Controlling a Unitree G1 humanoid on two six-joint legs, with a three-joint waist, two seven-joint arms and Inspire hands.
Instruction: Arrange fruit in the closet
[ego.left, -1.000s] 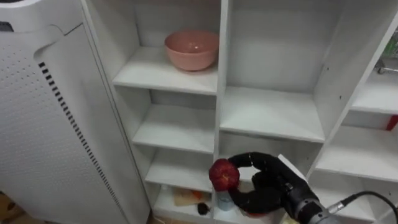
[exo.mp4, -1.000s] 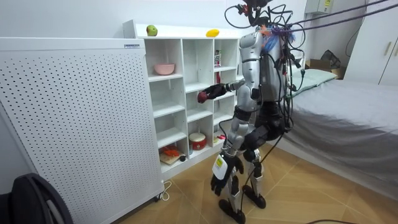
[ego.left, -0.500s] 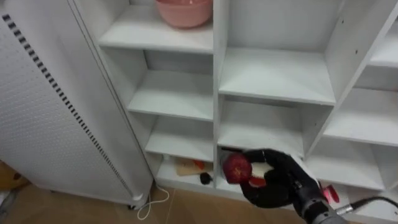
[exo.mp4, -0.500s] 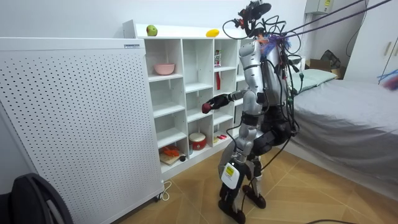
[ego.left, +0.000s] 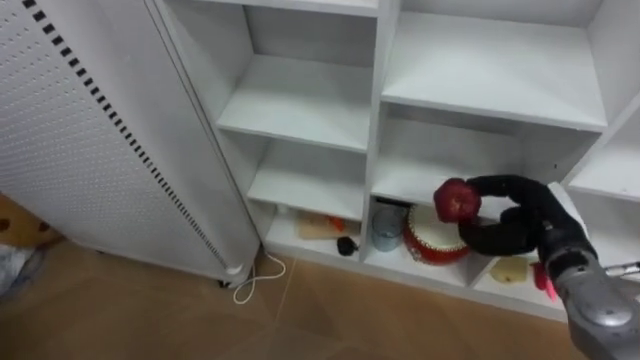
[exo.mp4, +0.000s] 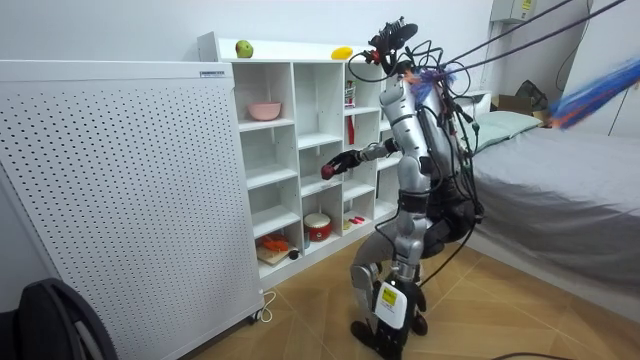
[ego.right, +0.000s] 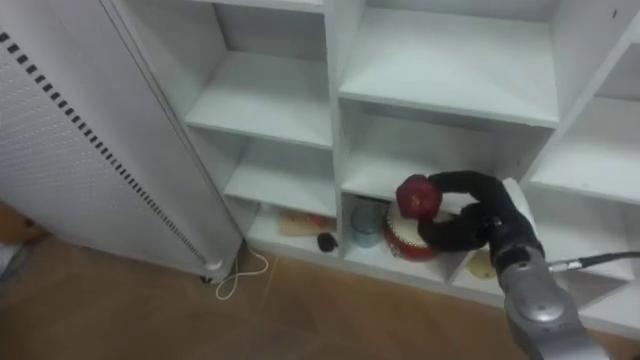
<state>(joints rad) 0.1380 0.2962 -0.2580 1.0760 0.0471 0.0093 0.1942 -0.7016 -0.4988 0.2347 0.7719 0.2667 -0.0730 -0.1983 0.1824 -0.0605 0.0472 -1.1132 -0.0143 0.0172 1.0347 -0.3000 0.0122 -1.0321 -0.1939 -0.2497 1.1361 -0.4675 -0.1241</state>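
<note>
A red apple (ego.left: 456, 200) (ego.right: 416, 196) is held in my right hand (ego.left: 508, 218) (ego.right: 468, 216), whose black fingers curl round it from the right. The hand hangs in front of the white closet (ego.left: 380, 120), before the lower compartments of its middle column and outside the shelves. In the room view I stand facing the closet (exo.mp4: 300, 150), leaning forward, right arm stretched out with the apple (exo.mp4: 328, 171) at mid height. On the closet's top lie a green apple (exo.mp4: 243, 48) and a yellow fruit (exo.mp4: 342, 53).
A red and white pot (ego.left: 432, 243) and a bluish cup (ego.left: 385, 225) sit in the bottom compartment below the apple. A pink bowl (exo.mp4: 265, 110) stands on an upper shelf. A white perforated panel (ego.left: 90, 130) stands left of the closet. A bed (exo.mp4: 560, 190) lies behind me.
My body has sunk lower and leans forward, the right arm stretching out with the apple still held. The eye view has dropped to the lower shelves and floor.
</note>
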